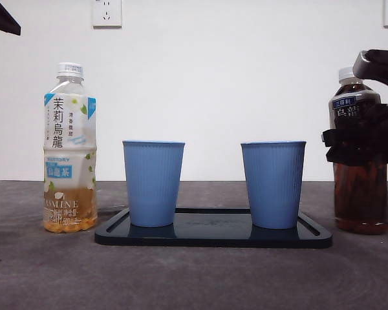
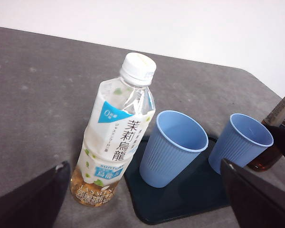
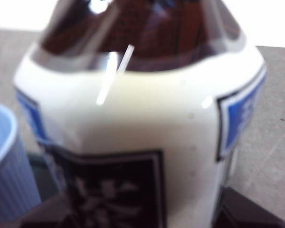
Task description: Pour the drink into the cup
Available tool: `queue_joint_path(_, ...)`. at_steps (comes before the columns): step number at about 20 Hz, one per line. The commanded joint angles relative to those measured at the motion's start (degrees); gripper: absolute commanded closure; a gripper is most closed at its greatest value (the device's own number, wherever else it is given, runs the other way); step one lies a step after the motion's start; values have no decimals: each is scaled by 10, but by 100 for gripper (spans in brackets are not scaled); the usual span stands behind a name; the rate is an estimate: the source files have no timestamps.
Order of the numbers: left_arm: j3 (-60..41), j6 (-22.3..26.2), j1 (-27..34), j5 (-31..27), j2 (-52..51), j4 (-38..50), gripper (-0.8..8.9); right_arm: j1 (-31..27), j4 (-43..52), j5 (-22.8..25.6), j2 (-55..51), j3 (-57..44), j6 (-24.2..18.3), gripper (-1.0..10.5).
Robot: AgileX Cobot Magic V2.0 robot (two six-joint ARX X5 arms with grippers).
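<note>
The drink, a bottle of dark brown tea (image 1: 359, 194) with a white cap, stands on the table at the far right, just right of the tray. My right gripper (image 1: 365, 139) is closed around its middle, at the label. In the right wrist view the bottle (image 3: 142, 118) fills the picture between the jaws of the right gripper (image 3: 142, 213). Two blue ribbed cups stand upright and empty on the tray, the left cup (image 1: 153, 184) and the right cup (image 1: 273, 184). My left gripper (image 2: 145, 165) is open and empty, high above the table's left side.
A dark flat tray (image 1: 213, 236) bears both cups at the middle. A pale jasmine tea bottle (image 1: 69, 155) with a white-and-light-blue label stands left of the tray. The left arm shows as a black tip (image 1: 1, 18) at the top left corner. A white wall lies behind.
</note>
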Motion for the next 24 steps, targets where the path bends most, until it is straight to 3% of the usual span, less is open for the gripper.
queue_joint_path(1, 0, 8, -2, -3, 1, 7, 317, 9, -101, 33, -45, 31, -50, 789)
queue_joint_path(6, 0, 12, -2, -3, 1, 6, 317, 76, -400, 147, -123, 157, -122, 789)
queue_joint_path(12, 0, 12, -2, -3, 1, 6, 317, 176, -628, 332, -127, 296, -254, 789)
queue_joint_path(18, 0, 12, -2, -3, 1, 6, 317, 231, -694, 461, -127, 324, -410, 789)
queue_joint_path(22, 0, 12, -2, -3, 1, 5, 317, 248, -703, 516, -127, 324, -497, 789)
queue_joint_path(24, 0, 12, -2, -3, 1, 2, 317, 252, -703, 539, -127, 324, -521, 789)
